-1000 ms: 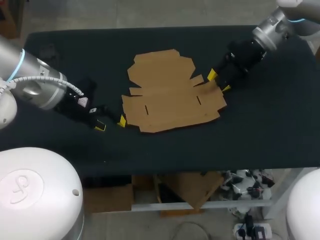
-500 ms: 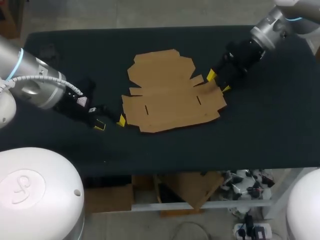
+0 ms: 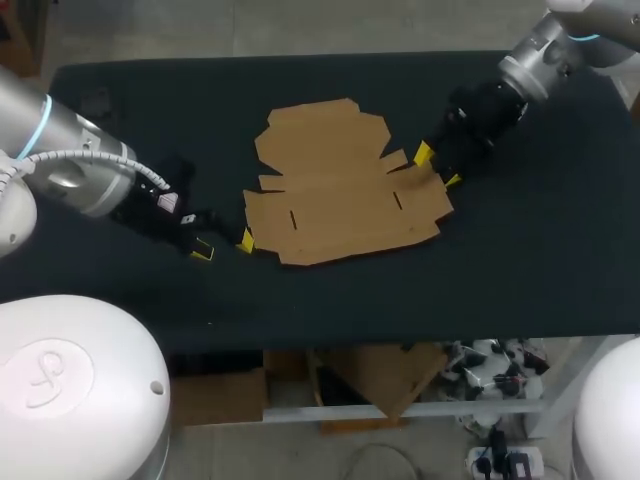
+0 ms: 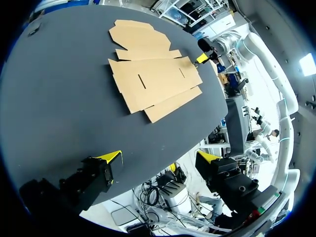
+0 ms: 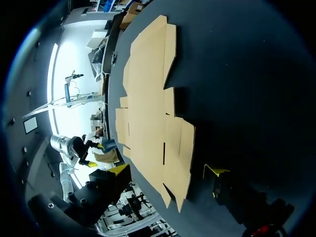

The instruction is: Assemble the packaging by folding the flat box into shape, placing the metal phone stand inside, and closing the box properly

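The flat brown cardboard box point(image 3: 340, 190) lies unfolded in the middle of the black table. My left gripper point(image 3: 224, 247) sits low at the box's left edge, open, with one yellow tip beside the cardboard. In the left wrist view the box point(image 4: 153, 81) lies well ahead of the open left gripper point(image 4: 159, 159). My right gripper point(image 3: 438, 166) is open at the box's right flap. In the right wrist view a corner of the box point(image 5: 153, 113) lies between the fingers of the right gripper point(image 5: 167, 172), untouched by either. No phone stand shows clearly.
A small dark object point(image 3: 97, 102) lies at the table's back left corner; what it is I cannot tell. The black table point(image 3: 540, 250) stretches bare to the right of the box and along its front edge.
Almost nothing differs. My left gripper has crept a touch towards the box's left edge, and the right arm has shifted very slightly. Both grippers stay open.
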Available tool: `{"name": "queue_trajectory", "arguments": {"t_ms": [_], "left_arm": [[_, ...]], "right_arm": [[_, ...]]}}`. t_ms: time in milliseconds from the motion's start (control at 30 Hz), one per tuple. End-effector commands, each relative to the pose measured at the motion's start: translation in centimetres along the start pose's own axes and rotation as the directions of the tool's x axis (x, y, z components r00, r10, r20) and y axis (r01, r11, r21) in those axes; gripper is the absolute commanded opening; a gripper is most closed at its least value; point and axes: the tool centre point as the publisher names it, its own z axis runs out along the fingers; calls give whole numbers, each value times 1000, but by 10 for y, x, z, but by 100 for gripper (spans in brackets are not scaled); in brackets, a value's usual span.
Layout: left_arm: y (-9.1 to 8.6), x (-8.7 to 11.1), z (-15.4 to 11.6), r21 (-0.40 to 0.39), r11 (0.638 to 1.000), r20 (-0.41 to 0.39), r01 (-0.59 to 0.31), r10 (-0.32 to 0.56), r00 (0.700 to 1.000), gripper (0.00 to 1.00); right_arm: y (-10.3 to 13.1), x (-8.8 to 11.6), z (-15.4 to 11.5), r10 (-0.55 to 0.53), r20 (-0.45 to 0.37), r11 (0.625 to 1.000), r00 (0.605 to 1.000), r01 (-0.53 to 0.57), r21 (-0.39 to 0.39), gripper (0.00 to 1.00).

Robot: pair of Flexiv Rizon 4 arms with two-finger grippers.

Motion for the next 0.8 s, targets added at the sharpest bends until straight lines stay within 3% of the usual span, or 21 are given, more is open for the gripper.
{"name": "queue_trajectory", "arguments": {"t_ms": [33,267,367,400,467,800], "left_arm": [[-3,1,3,-8,1000,5,2,-2,1000,100],[-5,3,5,-15,1000,6,1,0,1000,100],[-5,3,6,-17,1000,5,0,0,1000,100],[-5,3,6,-18,1000,5,-1,1,1000,100],[-5,4,6,-18,1000,5,-2,2,1000,100],[-3,5,6,-18,1000,5,-4,4,1000,100]], "right_arm": [[5,-4,-1,-6,-13,1000,1000,6,27,100],[7,-5,7,-9,-26,999,1000,10,34,100],[7,-6,11,-5,-29,999,1000,6,37,78],[7,-6,11,-4,-31,999,1000,5,38,60],[8,-6,12,-2,-32,999,999,3,40,40],[12,-4,14,-6,-25,999,1000,7,38,9]]}}
